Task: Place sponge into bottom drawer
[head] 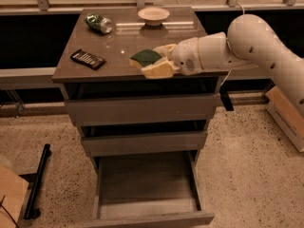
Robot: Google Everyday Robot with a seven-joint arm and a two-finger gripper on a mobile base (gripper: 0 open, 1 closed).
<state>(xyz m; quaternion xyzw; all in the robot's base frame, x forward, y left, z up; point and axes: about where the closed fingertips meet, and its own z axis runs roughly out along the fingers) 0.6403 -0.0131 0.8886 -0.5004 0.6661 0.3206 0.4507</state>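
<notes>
The sponge (145,57), dark green on top with yellow foam below, sits between the cream fingers (157,70) of my gripper (152,61). The gripper is shut on it. It holds the sponge just above the cabinet top (109,46), close to the front edge and right of centre. The white arm comes in from the right. The bottom drawer (152,219) is pulled open below, directly under the cabinet front. Its flat grey floor is bare.
A black wrapped snack bar, a crushed green can (99,23) and a pale bowl (153,15) lie on the cabinet top. The two upper drawers (142,109) are closed. A cardboard box (285,113) stands at the right and a black bar (37,184) lies on the floor at the left.
</notes>
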